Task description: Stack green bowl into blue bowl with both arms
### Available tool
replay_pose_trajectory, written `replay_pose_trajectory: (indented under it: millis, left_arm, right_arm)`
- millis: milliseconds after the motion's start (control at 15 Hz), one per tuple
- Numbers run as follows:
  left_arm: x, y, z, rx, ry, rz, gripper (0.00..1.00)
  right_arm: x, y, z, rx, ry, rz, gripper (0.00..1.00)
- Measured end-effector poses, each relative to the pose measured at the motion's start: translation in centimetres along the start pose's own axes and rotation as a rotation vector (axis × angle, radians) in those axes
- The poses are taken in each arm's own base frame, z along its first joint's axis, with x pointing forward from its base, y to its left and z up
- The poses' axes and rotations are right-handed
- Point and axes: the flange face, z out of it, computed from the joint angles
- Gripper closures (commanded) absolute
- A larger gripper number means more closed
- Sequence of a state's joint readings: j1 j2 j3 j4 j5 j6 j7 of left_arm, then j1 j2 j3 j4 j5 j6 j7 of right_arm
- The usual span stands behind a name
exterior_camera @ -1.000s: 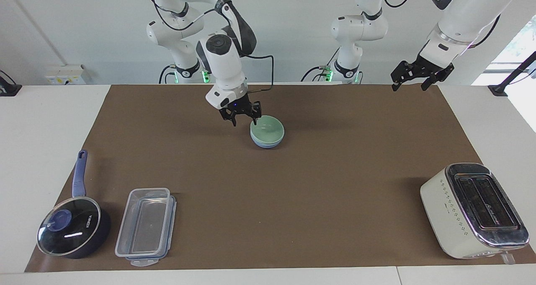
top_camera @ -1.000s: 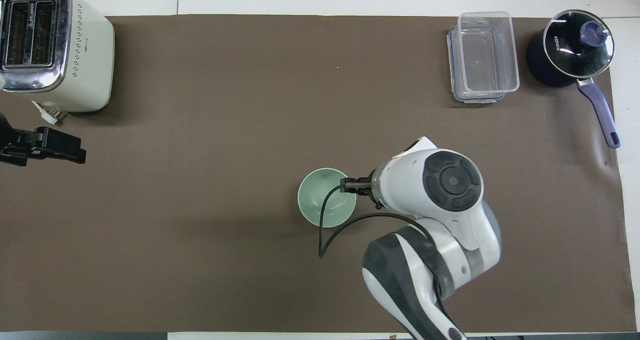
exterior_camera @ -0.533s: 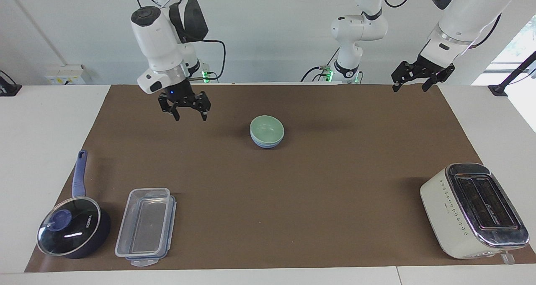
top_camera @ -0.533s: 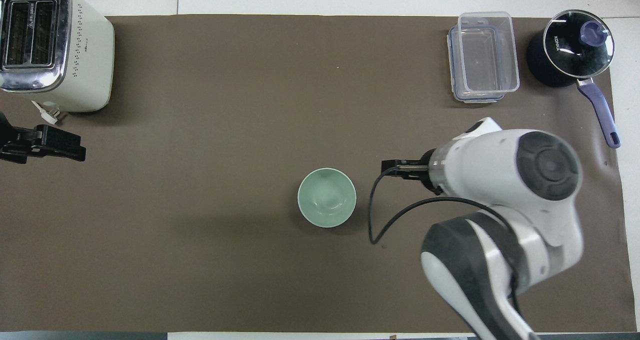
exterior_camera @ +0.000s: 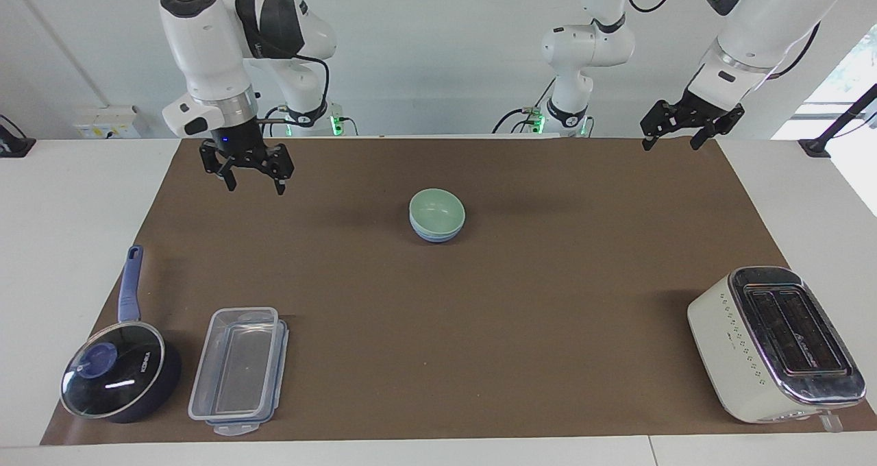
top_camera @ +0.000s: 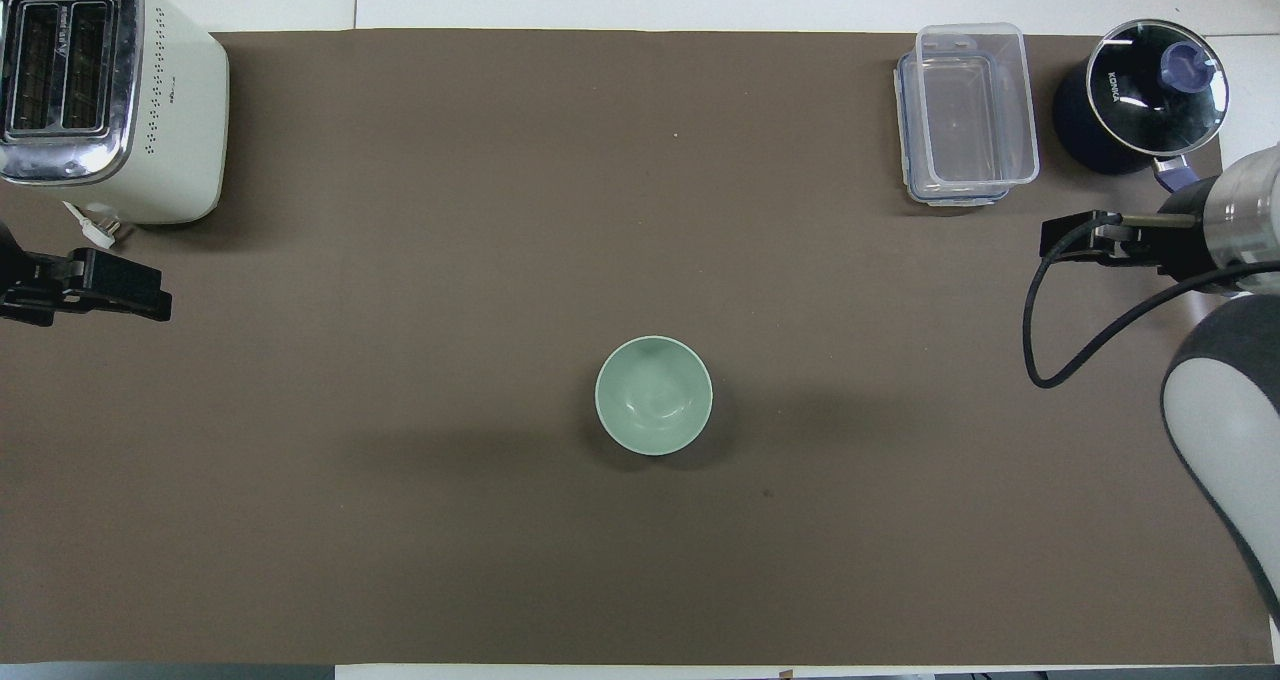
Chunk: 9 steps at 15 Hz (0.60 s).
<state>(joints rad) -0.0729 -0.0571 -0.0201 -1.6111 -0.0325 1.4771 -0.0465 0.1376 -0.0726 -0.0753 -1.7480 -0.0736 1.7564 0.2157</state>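
there, right tool (exterior_camera: pixel 254 178) spread open, empty, left tool (exterior_camera: pixel 673 137) open, empty

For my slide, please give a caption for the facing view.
Green bowl nested in blue bowl mid-mat; right gripper and left gripper raised, both open.

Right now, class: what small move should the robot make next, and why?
Probably none beyond parking the arms. The green bowl already sits nested in the blue bowl; the right gripper and the left gripper, both open, hang clear of the stack over the mat.
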Motion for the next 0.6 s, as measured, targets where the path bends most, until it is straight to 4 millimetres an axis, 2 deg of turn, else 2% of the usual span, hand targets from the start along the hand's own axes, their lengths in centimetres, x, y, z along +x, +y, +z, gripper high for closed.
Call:
replay_pose_trajectory:
  millis: [200,467,600]
  left_arm:
    - [0.0,0.0,0.0,0.0,0.0,0.0,0.0]
    - [0.0,0.0,0.0,0.0,0.001,0.0,0.0]
    - [0.0,0.0,0.0,0.0,0.001,0.0,0.0]
  right_arm:
    - [0.2,1.5,-1.0,-0.004,-0.026,0.028,0.0]
    - [0.5,5.1,-0.9,0.013,-0.041,0.053,0.0]
    - [0.5,5.6,-0.8,0.015,-0.049,0.06,0.0]
